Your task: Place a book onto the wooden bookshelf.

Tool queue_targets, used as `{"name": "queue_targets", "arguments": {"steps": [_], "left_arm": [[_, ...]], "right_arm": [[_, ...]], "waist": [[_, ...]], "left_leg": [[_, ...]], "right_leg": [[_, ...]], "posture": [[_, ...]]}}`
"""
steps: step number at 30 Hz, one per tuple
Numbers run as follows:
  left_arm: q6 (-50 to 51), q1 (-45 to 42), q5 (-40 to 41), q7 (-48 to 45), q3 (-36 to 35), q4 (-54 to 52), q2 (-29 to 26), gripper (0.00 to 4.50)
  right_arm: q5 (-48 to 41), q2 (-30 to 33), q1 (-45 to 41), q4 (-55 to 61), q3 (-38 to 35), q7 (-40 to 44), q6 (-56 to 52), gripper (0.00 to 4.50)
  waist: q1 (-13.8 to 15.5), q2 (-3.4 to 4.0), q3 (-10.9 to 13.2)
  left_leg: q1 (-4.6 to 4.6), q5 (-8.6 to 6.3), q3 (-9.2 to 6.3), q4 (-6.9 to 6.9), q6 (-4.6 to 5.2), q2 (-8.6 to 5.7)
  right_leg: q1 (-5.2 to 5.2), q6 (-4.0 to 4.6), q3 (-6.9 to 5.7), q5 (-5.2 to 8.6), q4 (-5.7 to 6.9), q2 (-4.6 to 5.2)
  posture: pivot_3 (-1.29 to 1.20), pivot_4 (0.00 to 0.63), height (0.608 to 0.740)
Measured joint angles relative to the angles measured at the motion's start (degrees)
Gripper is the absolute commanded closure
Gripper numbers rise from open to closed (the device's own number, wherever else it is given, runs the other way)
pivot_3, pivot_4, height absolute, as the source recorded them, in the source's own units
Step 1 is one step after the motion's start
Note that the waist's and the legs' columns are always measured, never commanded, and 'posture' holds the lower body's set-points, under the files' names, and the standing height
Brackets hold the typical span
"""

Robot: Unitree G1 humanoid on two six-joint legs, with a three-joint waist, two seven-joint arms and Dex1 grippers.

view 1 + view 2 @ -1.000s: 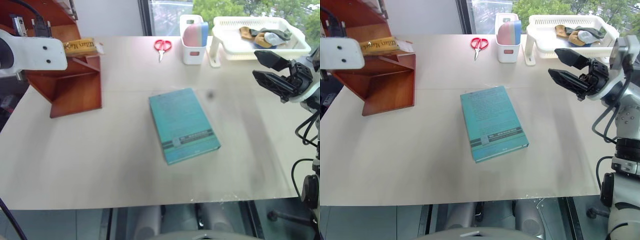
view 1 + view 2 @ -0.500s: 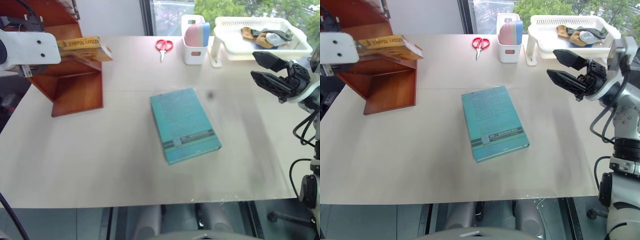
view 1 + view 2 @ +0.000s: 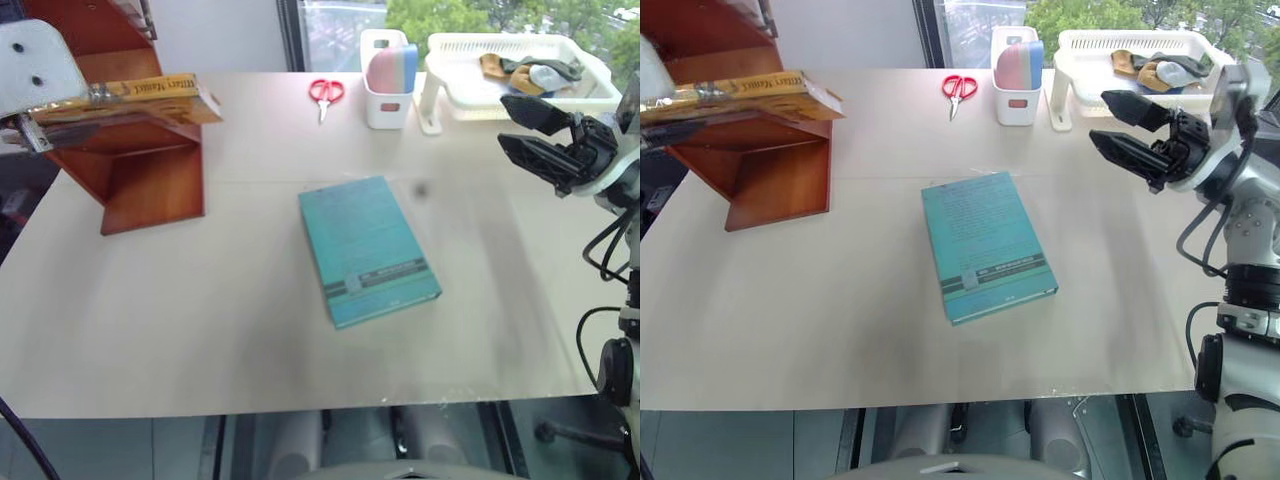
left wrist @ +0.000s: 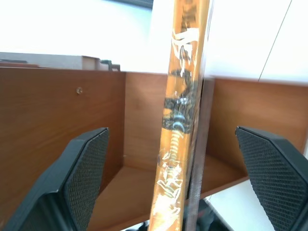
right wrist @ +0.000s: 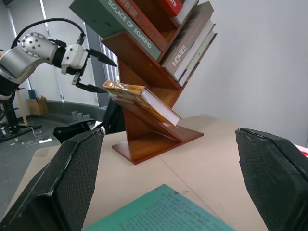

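Note:
The orange-yellow book (image 3: 150, 90) lies on a slanted board of the reddish-brown wooden bookshelf (image 3: 150, 185) at the table's far left, its near end sticking out past the board's edge. In the left wrist view the book (image 4: 180, 120) stands edge-on between the fingers of my left gripper (image 4: 171, 132), which is open, with both pads clear of the covers. The right wrist view shows my left gripper (image 5: 108, 77) at the book's (image 5: 144, 101) back end. My right gripper (image 3: 1100, 117) hovers open and empty above the table's right side.
A teal hardcover book (image 3: 367, 250) lies flat mid-table. Red scissors (image 3: 324, 92), a white holder (image 3: 388, 85) with pink and blue items, and a white tray (image 3: 450, 95) sit along the far edge. Other books fill the shelf's upper boards (image 5: 159, 33).
My left gripper opened, released the book and drew back to the left. The book now rests on the shelf board, sticking out further. My right gripper stayed put.

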State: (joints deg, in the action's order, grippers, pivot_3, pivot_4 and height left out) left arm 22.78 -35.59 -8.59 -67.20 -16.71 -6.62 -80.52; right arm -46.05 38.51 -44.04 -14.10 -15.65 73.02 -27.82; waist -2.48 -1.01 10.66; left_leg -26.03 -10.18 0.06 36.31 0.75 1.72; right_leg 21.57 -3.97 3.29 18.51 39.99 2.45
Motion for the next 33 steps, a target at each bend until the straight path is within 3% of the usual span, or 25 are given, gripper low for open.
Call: {"name": "queue_targets", "arguments": {"steps": [4,6,13,17,19,21,26,33], "left_arm": [[5.3,2.5,5.5,-2.8,-6.1,-4.6,0.6,0.05],[6.1,2.8,8.4,-1.1,-6.5,-8.6,4.5,0.05],[14.3,0.8,19.9,7.2,5.8,-20.8,23.9,0.05],[14.7,-2.6,21.3,13.1,10.1,-21.1,33.3,0.05],[11.1,-2.7,18.8,19.5,16.7,-17.9,42.6,0.05],[7.2,-2.5,15.1,25.2,20.9,-12.7,47.8,0.05],[-5.2,-3.3,9.1,40.7,21.6,-0.1,60.5,0.05],[-21.0,-7.9,3.9,55.3,19.6,12.5,66.4,0.05]], "right_arm": [[1.0,0.7,-1.2,-1.5,0.2,1.2,-0.4,0.00],[1.3,0.8,-1.4,-1.6,0.4,1.6,-0.7,0.00],[1.5,2.0,-0.4,0.3,0.6,1.4,-2.5,0.00],[1.2,3.5,1.9,1.8,-0.8,0.3,-3.6,0.00],[0.8,3.8,3.1,3.6,-1.2,-0.3,-4.5,0.00],[0.1,4.0,4.2,5.5,-1.5,-1.0,-5.2,0.00],[-1.2,5.2,6.9,8.1,-3.6,-2.7,-6.9,0.00],[-2.3,5.7,8.8,11.1,-5.2,-4.7,-7.8,0.00]], "waist": [[0.2,0.00,0.0],[0.5,0.11,-0.1],[1.0,0.06,0.0],[1.4,0.15,-0.1],[1.7,0.16,-0.1],[1.7,0.14,-0.1],[1.8,0.15,-0.1],[1.8,0.14,-0.1]], "left_leg": [[0.00,0.00,0.01,0.02,0.00,0.10],[0.06,0.00,0.00,0.05,0.00,0.10],[-0.04,0.00,-0.25,0.33,0.00,0.08],[0.02,0.00,-0.23,0.31,0.00,-0.04],[0.05,0.00,-0.27,0.40,0.00,-0.08],[0.04,0.00,-0.31,0.47,0.00,-0.10],[0.01,0.00,-0.37,0.49,0.01,-0.17],[0.00,0.00,-0.41,0.49,0.01,-0.22]], "right_leg": [[-0.01,0.00,-0.01,0.00,0.00,-0.01],[-0.12,0.00,-0.03,0.00,0.00,0.00],[-0.24,-0.02,-0.17,-0.03,0.03,-0.05],[-0.29,-0.01,-0.15,-0.03,0.03,-0.06],[-0.36,-0.01,-0.17,-0.03,0.05,-0.06],[-0.37,-0.01,-0.16,-0.04,0.09,-0.07],[-0.39,-0.02,-0.19,-0.04,0.06,0.01],[-0.40,-0.02,-0.22,-0.05,0.04,0.04]], "posture": [[0.00,0.150,0.740],[0.00,0.150,0.740],[0.00,0.150,0.740],[0.00,0.150,0.740],[0.00,0.150,0.740],[0.00,0.150,0.740],[0.00,0.150,0.740],[0.00,0.150,0.740]]}}
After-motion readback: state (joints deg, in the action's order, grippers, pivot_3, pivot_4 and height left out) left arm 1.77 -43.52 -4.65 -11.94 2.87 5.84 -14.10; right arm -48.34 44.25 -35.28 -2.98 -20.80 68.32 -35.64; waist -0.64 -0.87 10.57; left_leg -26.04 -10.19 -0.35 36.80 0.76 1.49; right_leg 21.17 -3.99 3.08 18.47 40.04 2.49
